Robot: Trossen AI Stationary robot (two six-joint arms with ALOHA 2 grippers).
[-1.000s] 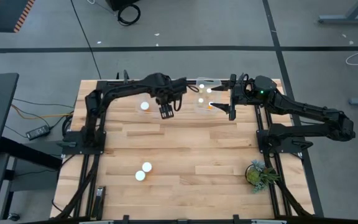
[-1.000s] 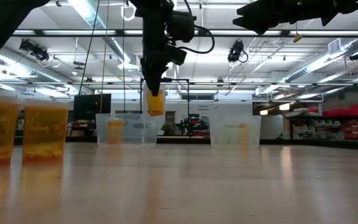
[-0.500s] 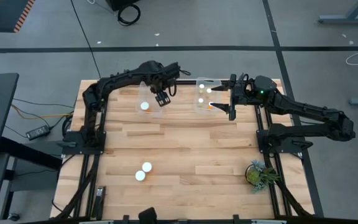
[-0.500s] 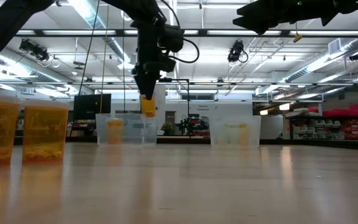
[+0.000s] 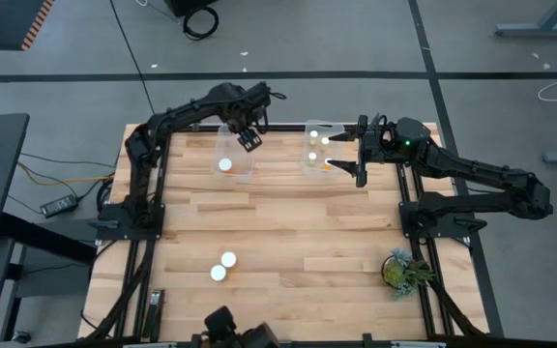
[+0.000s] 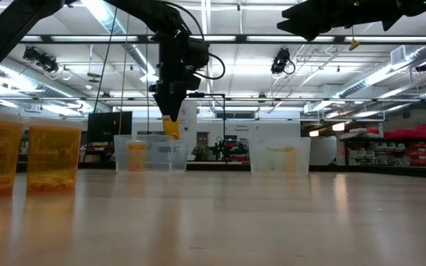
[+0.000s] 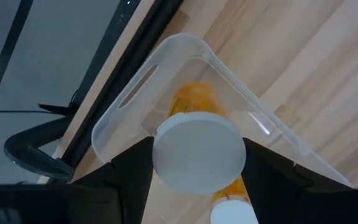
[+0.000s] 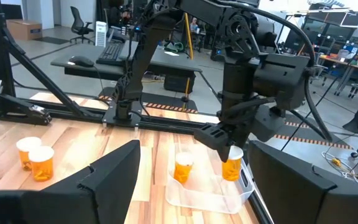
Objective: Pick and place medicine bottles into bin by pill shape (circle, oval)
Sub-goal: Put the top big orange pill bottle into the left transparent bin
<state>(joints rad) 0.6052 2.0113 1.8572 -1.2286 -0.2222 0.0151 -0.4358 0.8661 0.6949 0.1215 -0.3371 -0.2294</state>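
holding a bottle pinched over the left bin, left gripper; right gripper spread, idle; two bottles left on the table.

Medicine bottles: amber-orange bodies, white round caps. Held bottle: same amber, white cap. Bins: clear, colourless plastic. Table: pale wood planks, visible grain, black frame rails. Both arms: matt black throughout. Plant beside the table's black rail: green. Floor: grey.
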